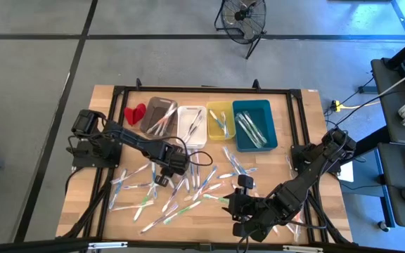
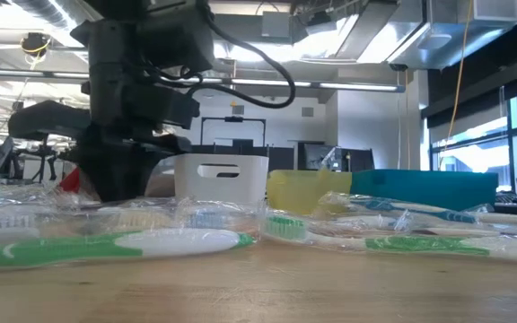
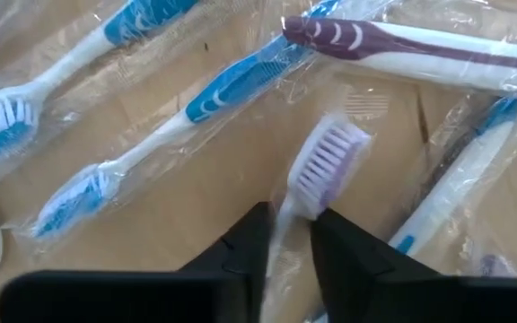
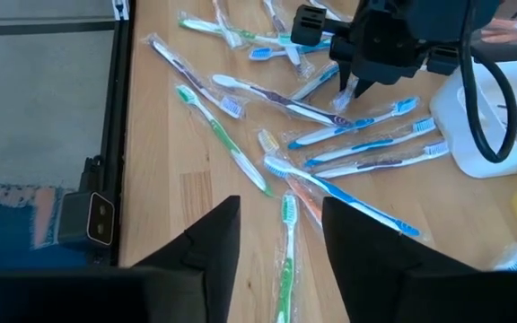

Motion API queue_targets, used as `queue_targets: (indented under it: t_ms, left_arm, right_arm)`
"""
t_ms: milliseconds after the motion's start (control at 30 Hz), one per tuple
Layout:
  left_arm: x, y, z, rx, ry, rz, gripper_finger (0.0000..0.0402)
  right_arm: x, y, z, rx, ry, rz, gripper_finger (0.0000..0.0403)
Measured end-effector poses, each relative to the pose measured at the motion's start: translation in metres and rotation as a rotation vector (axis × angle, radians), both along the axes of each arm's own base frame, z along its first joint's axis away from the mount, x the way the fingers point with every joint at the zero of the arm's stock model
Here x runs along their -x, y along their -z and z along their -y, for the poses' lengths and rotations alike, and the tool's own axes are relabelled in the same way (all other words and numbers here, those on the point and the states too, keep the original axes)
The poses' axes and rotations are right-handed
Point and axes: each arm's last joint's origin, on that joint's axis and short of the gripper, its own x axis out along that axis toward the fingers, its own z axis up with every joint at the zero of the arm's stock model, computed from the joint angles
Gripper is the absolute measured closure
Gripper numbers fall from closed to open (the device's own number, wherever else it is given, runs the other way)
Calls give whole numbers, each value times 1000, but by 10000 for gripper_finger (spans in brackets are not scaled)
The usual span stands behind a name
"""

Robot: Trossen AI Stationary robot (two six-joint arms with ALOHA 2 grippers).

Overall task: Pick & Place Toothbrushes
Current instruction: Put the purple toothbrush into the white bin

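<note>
On the light wooden table (image 1: 308, 126), many thin plastic-wrapped toothbrushes (image 1: 188, 188) lie scattered over the middle and the front part, white mixed with blue, green and purple. Behind them, a row of rectangular plastic bins stands side by side: a grey bin (image 1: 159, 115), a white bin (image 1: 191, 124), a yellow bin (image 1: 221, 119) and a teal bin (image 1: 254, 124), and each of them already has some toothbrushes inside. A small red object (image 1: 135, 113) lies just beside the grey bin. The left gripper (image 3: 289, 240) is lowered into the pile, near the front of the white bin, and its two dark fingers (image 3: 245, 251) are closing around a wrapped toothbrush with a purple-and-white bristle head (image 3: 327, 165); the handle passes between the fingers, and the head sticks out just past the tips. I cannot tell if the fingers already press it firmly. The right gripper (image 4: 281, 235) is above the front right part of the table, looking across the pile toward the left arm. Its fingers stand apart and nothing is between them; a green toothbrush (image 4: 285, 247) lies on the table under the gap.
</note>
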Motion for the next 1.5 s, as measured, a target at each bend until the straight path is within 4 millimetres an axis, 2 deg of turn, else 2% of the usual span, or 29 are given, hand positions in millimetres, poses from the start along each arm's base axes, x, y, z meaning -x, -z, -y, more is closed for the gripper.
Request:
queue_targets:
  t_ms: [167, 367, 567, 767, 967, 1133, 1333, 1500]
  left_arm:
    - [0, 1, -1, -17, 33, -5, 389]
    - [2, 1, -1, -22, 34, -19, 395]
    - [2, -12, 1, -100, 34, -71, 396]
    - [-7, -41, 4, -149, 14, -78, 397]
    - [-17, -77, 15, -147, 25, -54, 397]
    - [-15, -119, 21, -147, 79, 63, 397]
    - [-12, -173, -12, -89, 44, 428, 398]
    - [-25, -197, -43, -82, -27, 684, 398]
  right_arm:
    - [0, 0, 0, 4, -2, 0, 239]
    - [0, 0, 0, 4, -3, 0, 253]
    - [0, 0, 0, 15, -18, -5, 271]
    - [0, 0, 0, 13, -20, -6, 284]
    - [0, 0, 0, 25, -28, -12, 294]
    - [0, 0, 0, 73, -72, -20, 303]
    - [0, 0, 1, 121, -111, -25, 322]
    - [0, 0, 1, 161, -145, -30, 357]
